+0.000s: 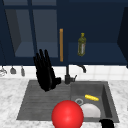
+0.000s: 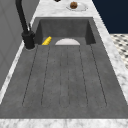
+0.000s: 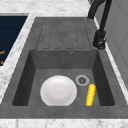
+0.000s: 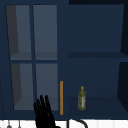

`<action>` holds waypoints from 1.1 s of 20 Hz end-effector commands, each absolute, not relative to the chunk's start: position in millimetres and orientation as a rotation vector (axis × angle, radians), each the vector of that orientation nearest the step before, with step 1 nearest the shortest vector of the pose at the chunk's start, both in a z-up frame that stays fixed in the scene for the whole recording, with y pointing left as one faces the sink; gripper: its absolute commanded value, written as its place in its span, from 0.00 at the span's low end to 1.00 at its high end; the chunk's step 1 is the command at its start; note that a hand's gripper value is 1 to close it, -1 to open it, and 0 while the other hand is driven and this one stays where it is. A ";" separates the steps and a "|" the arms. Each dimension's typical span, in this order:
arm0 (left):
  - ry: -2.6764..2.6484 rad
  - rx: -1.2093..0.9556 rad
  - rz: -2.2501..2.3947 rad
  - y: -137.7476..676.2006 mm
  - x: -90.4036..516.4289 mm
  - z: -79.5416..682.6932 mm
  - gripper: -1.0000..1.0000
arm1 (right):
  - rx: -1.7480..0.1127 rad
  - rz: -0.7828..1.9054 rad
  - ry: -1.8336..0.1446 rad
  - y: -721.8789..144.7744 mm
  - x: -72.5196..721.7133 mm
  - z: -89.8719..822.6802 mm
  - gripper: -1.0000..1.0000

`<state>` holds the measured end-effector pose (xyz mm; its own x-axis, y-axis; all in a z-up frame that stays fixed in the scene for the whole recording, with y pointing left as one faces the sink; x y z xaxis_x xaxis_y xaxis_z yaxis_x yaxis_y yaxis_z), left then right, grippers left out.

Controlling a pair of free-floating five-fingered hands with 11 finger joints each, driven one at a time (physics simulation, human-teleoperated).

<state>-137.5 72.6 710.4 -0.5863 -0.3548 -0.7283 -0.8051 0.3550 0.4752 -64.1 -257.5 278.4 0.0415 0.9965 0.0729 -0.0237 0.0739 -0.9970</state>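
Note:
My left hand (image 1: pixel 45 73) hangs in the air above the sink's draining board, fingers straight and pointing up, holding nothing; its fingers (image 4: pixel 42 110) reach up before the wall cabinet's glass door. At the bottom right edge of the front view a bit of my right hand (image 1: pixel 107 123) shows by the sink's front rim. A red ball (image 1: pixel 67 115) sits low in the front view, in front of the basin. In the basin lie a white plate (image 3: pixel 58 90) and a yellow corn cob (image 3: pixel 90 94) beside the drain (image 3: pixel 82 80).
A black tap (image 1: pixel 68 75) stands behind the sink (image 3: pixel 25 75). An olive bottle (image 4: pixel 82 98) stands on the open cabinet shelf, right of an orange door handle (image 4: pixel 61 97). A small plate with a brown item (image 2: pixel 74 5) rests on the counter. Utensils (image 1: pixel 12 70) hang on the left wall.

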 end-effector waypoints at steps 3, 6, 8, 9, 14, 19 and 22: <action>2.145 -1.016 0.935 71.5 -145.6 710.5 0.00 | -1.156 1.137 -1.195 -257.5 -64.1 278.4 0.50; 2.143 -1.021 0.928 72.0 -148.1 710.6 0.00 | -1.156 1.137 -1.195 -257.5 -64.1 278.4 0.50; 2.140 -1.025 0.922 72.0 -149.0 710.8 0.00 | -1.156 1.137 -1.195 -257.5 -64.1 278.4 0.50; 2.139 -1.027 0.920 72.0 -149.5 710.9 0.00 | -1.156 1.137 -1.195 -257.5 -64.1 278.4 0.50; 2.136 -1.038 0.910 72.0 -152.6 711.2 0.00 | -1.156 1.137 -1.195 -257.5 -64.1 278.4 0.50; 2.162 -1.039 0.928 69.3 -157.6 711.4 0.00 | -1.156 1.137 -1.195 -257.5 -64.1 278.4 0.50; 2.162 -1.043 0.920 68.5 -159.4 711.4 0.00 | -1.156 1.137 -1.195 -257.5 -64.1 278.4 0.50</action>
